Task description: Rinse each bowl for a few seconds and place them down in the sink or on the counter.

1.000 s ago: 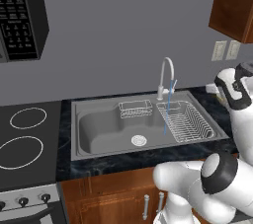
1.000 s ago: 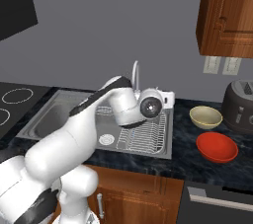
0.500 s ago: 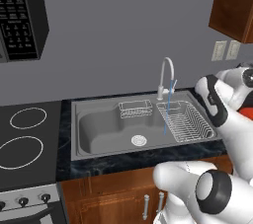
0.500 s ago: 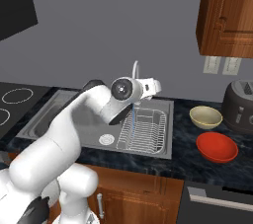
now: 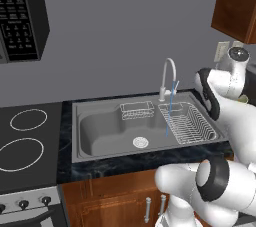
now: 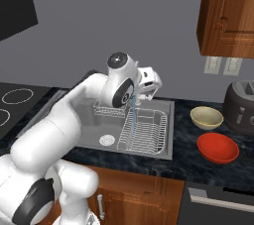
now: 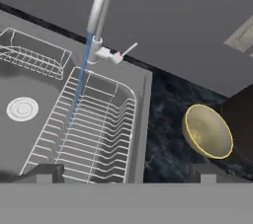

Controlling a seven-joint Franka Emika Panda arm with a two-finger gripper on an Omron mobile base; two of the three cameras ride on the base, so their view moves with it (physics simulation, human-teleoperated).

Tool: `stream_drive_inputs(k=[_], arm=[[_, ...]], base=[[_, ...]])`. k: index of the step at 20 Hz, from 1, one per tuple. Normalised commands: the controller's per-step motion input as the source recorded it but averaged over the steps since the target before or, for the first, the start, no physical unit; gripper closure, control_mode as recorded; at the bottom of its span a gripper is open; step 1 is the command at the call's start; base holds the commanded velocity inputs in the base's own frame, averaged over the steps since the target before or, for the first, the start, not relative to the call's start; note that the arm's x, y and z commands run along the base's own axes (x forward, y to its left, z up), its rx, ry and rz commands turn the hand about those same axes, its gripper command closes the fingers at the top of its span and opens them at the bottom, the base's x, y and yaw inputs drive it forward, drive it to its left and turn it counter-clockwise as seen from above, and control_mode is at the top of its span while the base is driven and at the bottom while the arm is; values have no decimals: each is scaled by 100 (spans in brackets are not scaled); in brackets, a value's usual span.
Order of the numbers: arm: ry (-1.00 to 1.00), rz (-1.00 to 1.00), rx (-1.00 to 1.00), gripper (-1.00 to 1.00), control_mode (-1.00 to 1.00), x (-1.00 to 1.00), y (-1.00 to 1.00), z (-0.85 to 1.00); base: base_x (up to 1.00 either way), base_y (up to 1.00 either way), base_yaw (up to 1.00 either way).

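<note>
The tan bowl (image 6: 207,117) and the shallow red bowl (image 6: 217,147) sit on the dark counter (image 6: 186,142) to the right of the sink (image 6: 163,137). In the hand view the tan bowl (image 7: 207,131) lies at the right, beyond the sink's rim. My gripper (image 7: 126,171) is open with nothing between its fingers. It hovers above the wire rack (image 7: 94,129) in the sink's smaller side, left of the bowls; my hand (image 6: 150,83) is beside the tap. The tap (image 5: 167,77) pours a thin blue stream (image 7: 81,75) onto the rack.
A big dark grey appliance (image 6: 240,107) stands just behind the bowls at the back right. The large basin with its round drain (image 5: 140,142) lies left of the rack, and the black stovetop (image 5: 27,143) is further left. Wooden cabinets hang overhead.
My arm has lifted and turned, carrying the hand higher over the rack side of the sink. The bowls have stayed put and the water keeps running.
</note>
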Motion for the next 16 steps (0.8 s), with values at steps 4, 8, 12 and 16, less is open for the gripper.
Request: stream_drive_inputs(k=[4, 8, 12, 16], arm=[[39, -6, -4, -100, -100, 0, -9, 0], [32, -5, -4, -100, -100, 0, -4, 0], [16, -1, -11, -100, -100, -2, 0, -10], [7, 0, -14, -100, -100, -1, -6, -15]], base=[[0, 0, 0], [0, 0, 0], [0, 0, 0], [0, 0, 0]])
